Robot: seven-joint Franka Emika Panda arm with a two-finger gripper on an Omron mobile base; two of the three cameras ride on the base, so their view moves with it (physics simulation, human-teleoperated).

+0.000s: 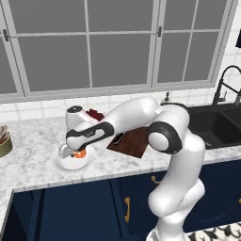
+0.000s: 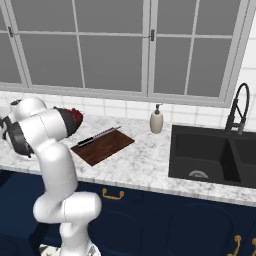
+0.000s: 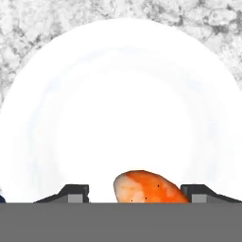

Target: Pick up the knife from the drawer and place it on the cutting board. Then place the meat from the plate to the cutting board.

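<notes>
So the knife (image 2: 98,135) is already lying on the cutting board (image 2: 107,147), black handle toward the left end, blade pointing to the far right, so I'd call the first half done. Now it's about the meat (image 3: 146,187).

The gripper (image 1: 78,154) is down on the white plate (image 1: 60,163) at the left of the marble counter (image 1: 33,141), arm folded way over to get there. In the hand view you're looking straight down onto the plate, w/ the orange-pink shrimp-looking piece sitting between the two fingertips (image 3: 75,193), a bit closer to the right one. There's still a visible gap on the left side, and the right tip looks just beside the meat, but I can't tell if either pad is actually touching. So the jaws stand partway apart around the meat, and whether they're really clamped on it yet, can't say from these pics. The meat is still on the plate afaict, not lifted.

Why the straight-down approach makes sense imo: the piece is small and low on a shallow plate, so coming from above w/ one finger on each side is the only clean way in w/o hitting the rim.

The board sits just right of the plate, near edge angled toward the robot, so the carry should be short. There's also a dark bowl of red berries (image 2: 75,117) behind the arm, near the board's far left corner, plus a soap bottle (image 2: 156,120) and a black sink (image 2: 210,155) further right, well out of the way.

Risk I see: the meat is off-centre in the grip, so it could squirt out sideways.
</notes>
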